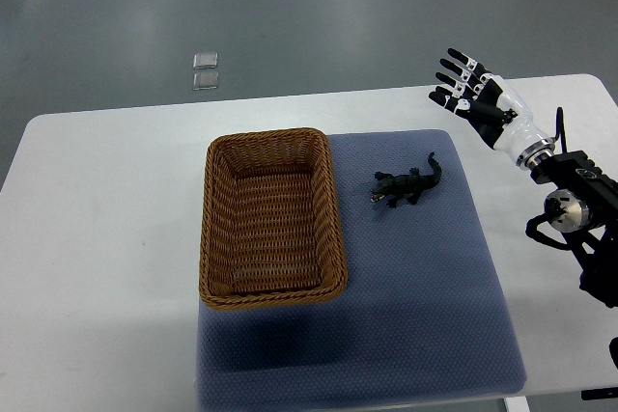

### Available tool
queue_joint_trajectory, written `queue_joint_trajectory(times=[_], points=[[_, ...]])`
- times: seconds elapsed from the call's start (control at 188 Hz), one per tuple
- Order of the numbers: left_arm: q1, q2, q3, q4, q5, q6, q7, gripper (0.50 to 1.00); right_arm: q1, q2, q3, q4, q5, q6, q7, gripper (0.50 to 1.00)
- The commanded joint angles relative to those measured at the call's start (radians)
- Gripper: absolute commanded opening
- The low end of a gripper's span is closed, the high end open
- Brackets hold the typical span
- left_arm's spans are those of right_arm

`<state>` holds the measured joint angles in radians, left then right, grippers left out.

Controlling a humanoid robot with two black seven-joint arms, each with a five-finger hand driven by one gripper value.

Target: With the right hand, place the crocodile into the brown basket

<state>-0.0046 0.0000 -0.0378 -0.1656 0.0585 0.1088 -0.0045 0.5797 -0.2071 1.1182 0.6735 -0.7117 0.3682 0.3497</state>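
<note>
Our right hand (480,101) hovers over the far right of the white bench (97,238), fingers (454,72) spread wide and holding nothing. The crocodile (409,186) lies on the blue mat (415,296), just right of the brown basket (207,238) but not touching it. It is nearer to us and further left than the hand. Its head points near-left toward the basket and its tail curls away to the far right. We see nothing in the basket, so we judge the step in hand to be the reach and the grasp.

To do it well, we bring the hand down and to the left until the palm sits over the crocodile's trunk, not over the thin tail or the snout. The toy is small and low, so we keep the fingers wide until they straddle the body, then close with the thumb on one flank and the fingers on the other. Turning the wrist so the fingers cross the body line rather than run along it should give a firmer pinch. We mind the mat, because pressing too low could drag it or push the toy sideways. Once we hold the toy, we lift it above the basket's right wall before moving left, and let go over the middle of the basket.
</note>
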Motion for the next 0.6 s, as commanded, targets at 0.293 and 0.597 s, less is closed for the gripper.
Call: queue_joint_trajectory(times=[0.293,0.597], points=[[0.0,0.0,-0.007,0.001,0.0,0.0,0.001,1.0,0.002,0.0,0.0,-0.002,0.0,-0.002,0.0,0.928],[0.0,0.0,-0.007,0.001,0.0,0.0,0.001,1.0,0.003,0.0,0.0,-0.003,0.0,0.002,0.0,0.928]])
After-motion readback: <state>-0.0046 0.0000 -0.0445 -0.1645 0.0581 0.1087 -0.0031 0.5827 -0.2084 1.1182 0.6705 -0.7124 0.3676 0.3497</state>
